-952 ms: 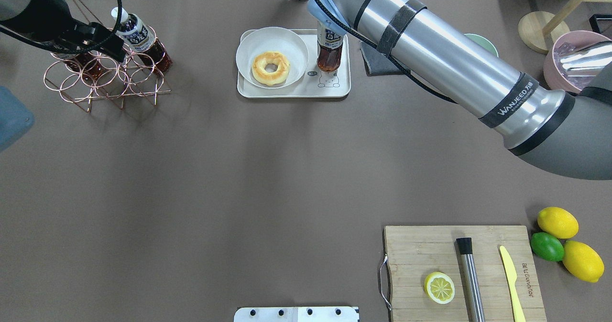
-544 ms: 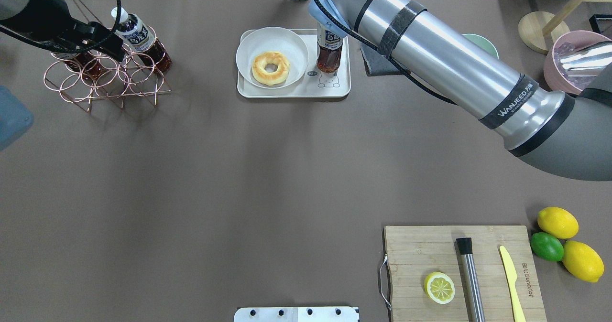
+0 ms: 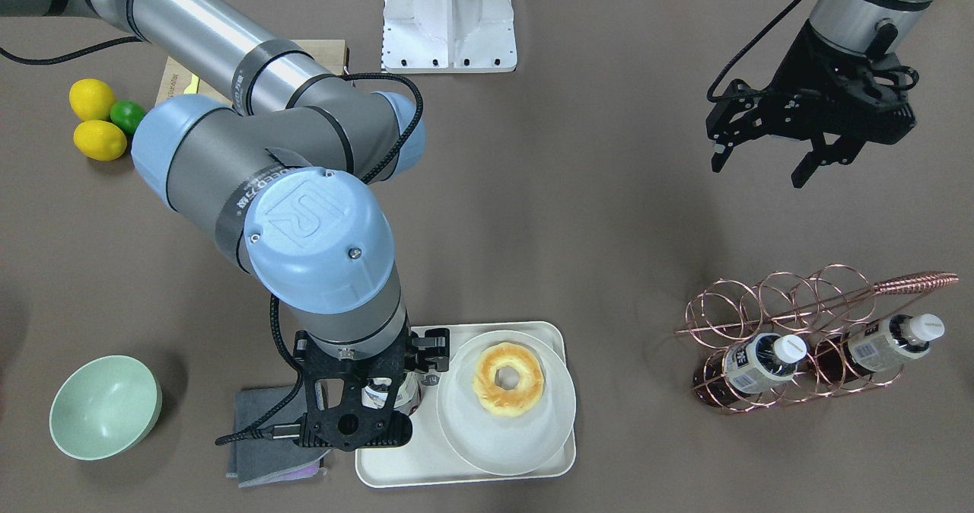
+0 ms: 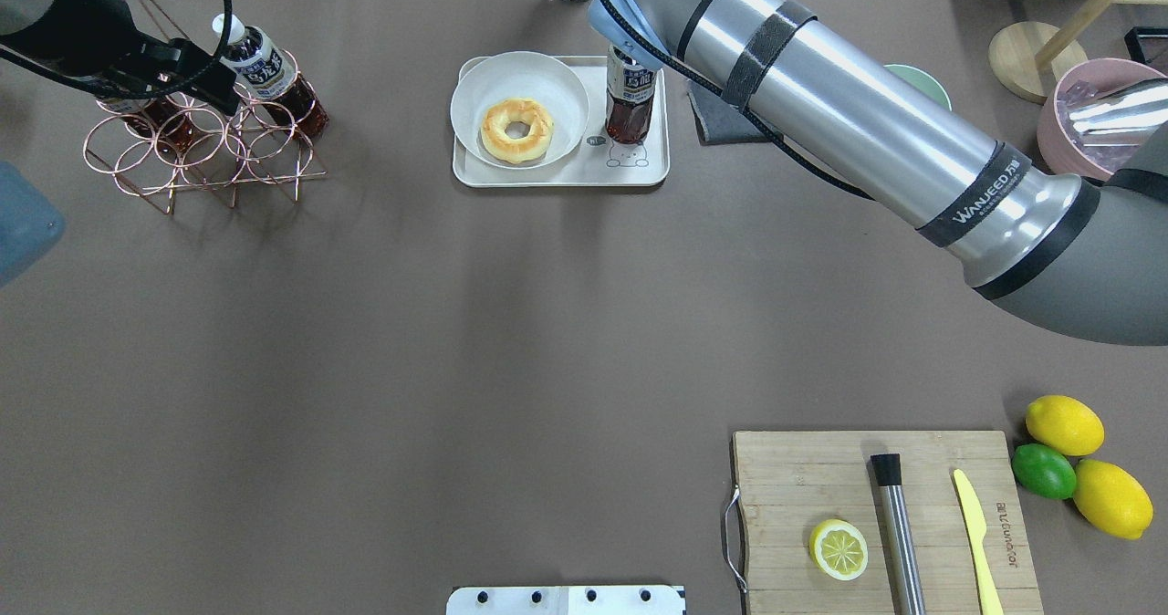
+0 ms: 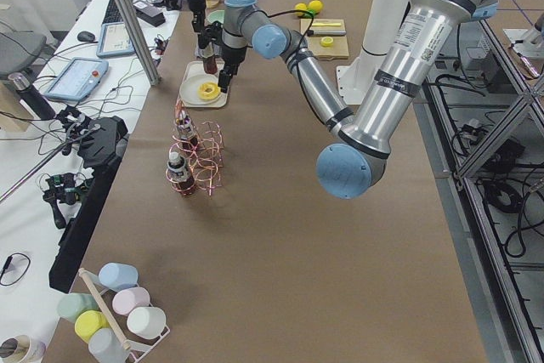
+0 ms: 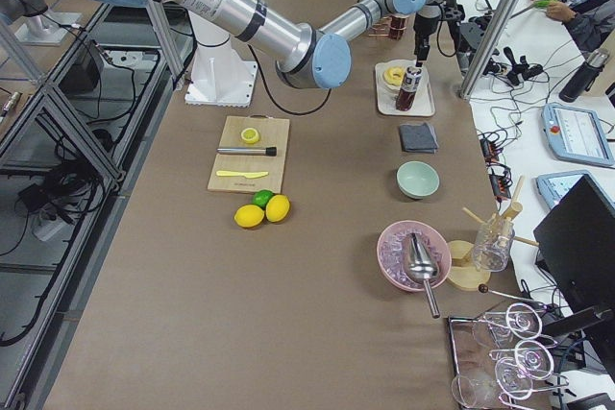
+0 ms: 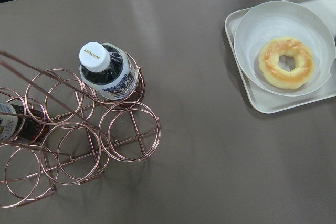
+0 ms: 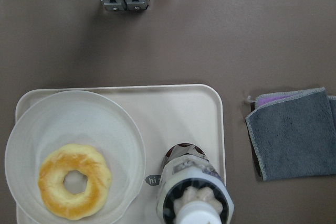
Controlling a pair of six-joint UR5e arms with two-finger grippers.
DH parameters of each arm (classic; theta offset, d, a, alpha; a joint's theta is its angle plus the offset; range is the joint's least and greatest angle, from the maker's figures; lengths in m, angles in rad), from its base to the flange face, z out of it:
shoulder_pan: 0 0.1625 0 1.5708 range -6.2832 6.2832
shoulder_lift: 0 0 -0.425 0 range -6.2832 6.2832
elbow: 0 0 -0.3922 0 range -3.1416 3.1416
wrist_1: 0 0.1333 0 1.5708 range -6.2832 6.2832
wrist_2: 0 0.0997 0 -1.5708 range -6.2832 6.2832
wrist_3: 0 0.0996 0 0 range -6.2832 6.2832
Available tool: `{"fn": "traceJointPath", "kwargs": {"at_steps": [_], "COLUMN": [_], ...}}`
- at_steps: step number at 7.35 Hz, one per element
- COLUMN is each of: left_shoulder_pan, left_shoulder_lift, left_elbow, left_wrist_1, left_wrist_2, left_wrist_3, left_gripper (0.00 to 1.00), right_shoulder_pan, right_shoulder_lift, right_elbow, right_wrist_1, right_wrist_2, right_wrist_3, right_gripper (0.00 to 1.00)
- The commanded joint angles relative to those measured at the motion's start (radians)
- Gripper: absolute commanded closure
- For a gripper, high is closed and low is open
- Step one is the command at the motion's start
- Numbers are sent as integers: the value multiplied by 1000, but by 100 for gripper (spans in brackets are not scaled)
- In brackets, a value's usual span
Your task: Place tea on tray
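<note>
The tea bottle (image 4: 630, 109) stands upright on the right part of the cream tray (image 4: 547, 175), just above its bear drawing. My right gripper (image 3: 386, 391) is straight above it and opening to let go of its top. The right wrist view looks down on its white cap (image 8: 197, 214) over the tray (image 8: 173, 114). My left gripper (image 3: 761, 164) is open and empty, hovering beside the copper wire rack (image 3: 768, 300). The rack holds two more tea bottles (image 3: 761, 364) (image 3: 886, 345); both are seen in the left wrist view (image 7: 107, 72).
A white bowl-like plate with a donut (image 4: 517, 129) fills the tray's left part. A grey cloth (image 8: 294, 129) and a green bowl (image 3: 105, 406) lie beyond the tray. A wooden cutting board (image 4: 821, 478) with lemon half, muddler and knife sits front right, beside lemons and a lime (image 4: 1063, 425).
The tea bottle is now being let go on the tray by my right gripper. The left arm has barely shifted.
</note>
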State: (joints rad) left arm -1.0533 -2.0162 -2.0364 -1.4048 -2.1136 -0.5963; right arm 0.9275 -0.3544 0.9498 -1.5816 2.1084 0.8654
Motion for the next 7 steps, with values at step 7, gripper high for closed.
{"fn": "traceJointPath", "kwargs": {"at_steps": [7], "left_shoulder_pan": [-374], "left_shoulder_lift": [115], "left_elbow": [146], "left_wrist_1": [208], "left_wrist_2": [-189], "left_wrist_3": [662], "left_gripper": [3], "right_shoulder_pan": [399], "right_shoulder_lift": [-748], "right_elbow": [887], "right_wrist_1": [-364], "right_wrist_2": [185], "right_wrist_3": [-626], "right_gripper": [0]}}
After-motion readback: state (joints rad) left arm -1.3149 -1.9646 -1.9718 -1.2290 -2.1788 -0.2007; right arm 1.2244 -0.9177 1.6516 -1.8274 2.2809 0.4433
